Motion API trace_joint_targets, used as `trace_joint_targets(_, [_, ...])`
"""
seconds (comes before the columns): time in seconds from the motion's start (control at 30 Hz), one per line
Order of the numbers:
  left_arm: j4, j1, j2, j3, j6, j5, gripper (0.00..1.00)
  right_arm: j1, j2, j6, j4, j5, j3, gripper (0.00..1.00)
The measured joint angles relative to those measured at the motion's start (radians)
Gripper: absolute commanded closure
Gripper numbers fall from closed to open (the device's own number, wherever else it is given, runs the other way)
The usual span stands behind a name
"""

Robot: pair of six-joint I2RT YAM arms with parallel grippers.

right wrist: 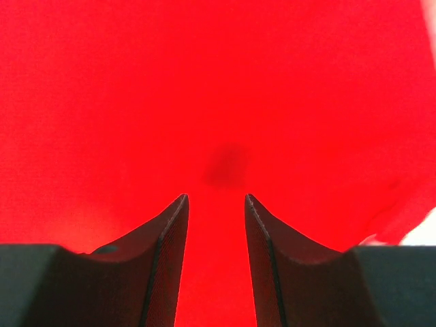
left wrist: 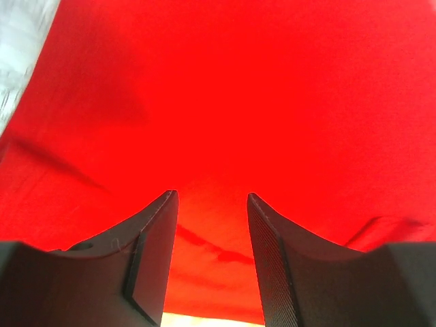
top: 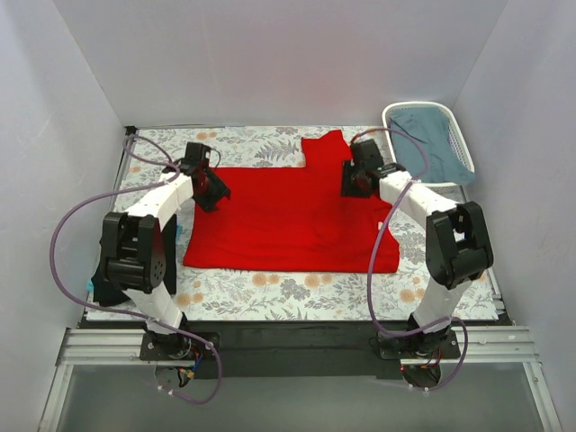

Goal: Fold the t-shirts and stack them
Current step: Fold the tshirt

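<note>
The red t-shirt [top: 288, 220] lies spread on the floral table cover, one sleeve sticking out toward the back. My left gripper [top: 214, 200] hovers over its left part, jaws open, nothing between them; red cloth [left wrist: 225, 102] fills the left wrist view behind the gripper [left wrist: 212, 197]. My right gripper [top: 353, 187] is over the shirt's upper right part, jaws open and empty; the right wrist view shows only red cloth [right wrist: 218, 88] beyond the gripper [right wrist: 215, 199]. The black t-shirt lies at the front left, partly hidden by my left arm.
A white laundry basket [top: 393, 117] at the back right holds grey-blue cloth [top: 432, 144]. The floral table cover [top: 297, 288] shows around the shirt. White walls close in the left, back and right sides.
</note>
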Motion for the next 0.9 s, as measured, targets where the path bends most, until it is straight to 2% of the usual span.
trace_joint_targets(0.17, [0.014,0.012,0.154,0.292,0.018,-0.068,0.57,-0.144,0.124,-0.058,0.017,-0.005,0.22,0.54])
trace_joint_targets(0.4, [0.037,0.046,0.421,0.612,0.087,-0.204,0.61,-0.24,0.306,-0.101,0.067,-0.098,0.454,0.54])
trace_joint_targets(0.67, [0.006,0.058,0.691,0.835,0.179,-0.338,0.62,-0.249,0.443,-0.125,0.098,-0.19,0.567,0.54])
trace_joint_targets(0.9, [-0.032,0.058,0.781,0.946,0.207,-0.393,0.64,-0.246,0.484,-0.132,0.122,-0.225,0.578,0.54])
